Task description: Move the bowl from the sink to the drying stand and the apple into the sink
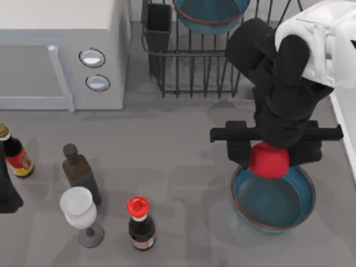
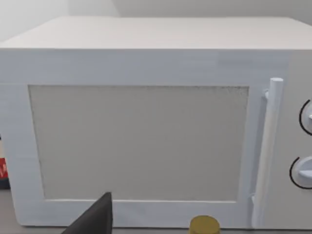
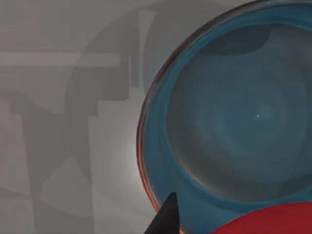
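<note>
My right gripper (image 1: 270,161) is shut on the apple (image 1: 269,159), a small red round fruit, and holds it over the far rim of a teal-blue bowl (image 1: 272,196) standing on the grey counter at the right. In the right wrist view the apple (image 3: 273,222) sits just above that bowl (image 3: 234,122). A second, like bowl (image 1: 211,11) rests in the drying stand (image 1: 194,67), a dark wire rack at the back. The sink (image 1: 346,128) shows as a pale rim at the right edge. My left arm (image 1: 6,192) is parked at the left edge.
A white microwave (image 1: 61,50) fills the back left and faces the left wrist camera (image 2: 146,136). At front left stand a yellow-capped bottle (image 1: 14,153), a dark bottle (image 1: 80,172), a wine glass (image 1: 80,214) and a red-capped bottle (image 1: 140,222). The rack's utensil cup (image 1: 158,25) is at its corner.
</note>
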You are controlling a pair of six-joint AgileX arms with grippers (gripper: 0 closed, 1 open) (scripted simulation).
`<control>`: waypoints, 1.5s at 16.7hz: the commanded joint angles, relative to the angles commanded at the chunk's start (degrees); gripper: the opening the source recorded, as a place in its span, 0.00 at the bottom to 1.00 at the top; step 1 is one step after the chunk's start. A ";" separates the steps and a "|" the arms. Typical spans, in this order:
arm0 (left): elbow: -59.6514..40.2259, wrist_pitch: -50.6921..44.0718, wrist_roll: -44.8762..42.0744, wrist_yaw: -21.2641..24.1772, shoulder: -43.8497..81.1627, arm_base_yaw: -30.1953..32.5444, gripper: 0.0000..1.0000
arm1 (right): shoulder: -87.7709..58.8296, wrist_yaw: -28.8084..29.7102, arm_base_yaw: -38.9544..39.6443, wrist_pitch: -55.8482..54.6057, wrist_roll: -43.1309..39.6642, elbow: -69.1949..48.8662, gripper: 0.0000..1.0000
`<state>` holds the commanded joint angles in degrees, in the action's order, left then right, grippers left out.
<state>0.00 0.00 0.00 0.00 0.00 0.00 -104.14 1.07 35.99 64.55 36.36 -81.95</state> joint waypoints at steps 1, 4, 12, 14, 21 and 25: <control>0.00 0.00 0.00 0.00 0.00 0.00 1.00 | 0.17 -0.02 -0.78 -1.17 -0.54 0.54 0.00; 0.00 0.00 0.00 0.00 0.00 0.00 1.00 | 1.04 -0.39 -5.08 -8.28 -3.53 3.73 0.00; 0.00 0.00 0.00 0.00 0.00 0.00 1.00 | 3.45 -6.78 -25.97 -44.79 -15.77 22.62 0.00; 0.00 0.00 0.00 0.00 0.00 0.00 1.00 | 3.86 -9.82 -32.29 -55.20 -18.71 28.67 0.00; 0.00 0.00 0.00 0.00 0.00 0.00 1.00 | 8.07 -21.72 -53.17 -92.09 -28.04 45.20 0.00; 0.00 0.00 0.00 0.00 0.00 0.00 1.00 | 13.84 -27.02 -61.71 -108.74 -32.56 48.02 0.00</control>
<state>0.00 0.00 0.00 0.00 0.00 0.00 -90.30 -25.95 -25.71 -44.19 3.80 -33.93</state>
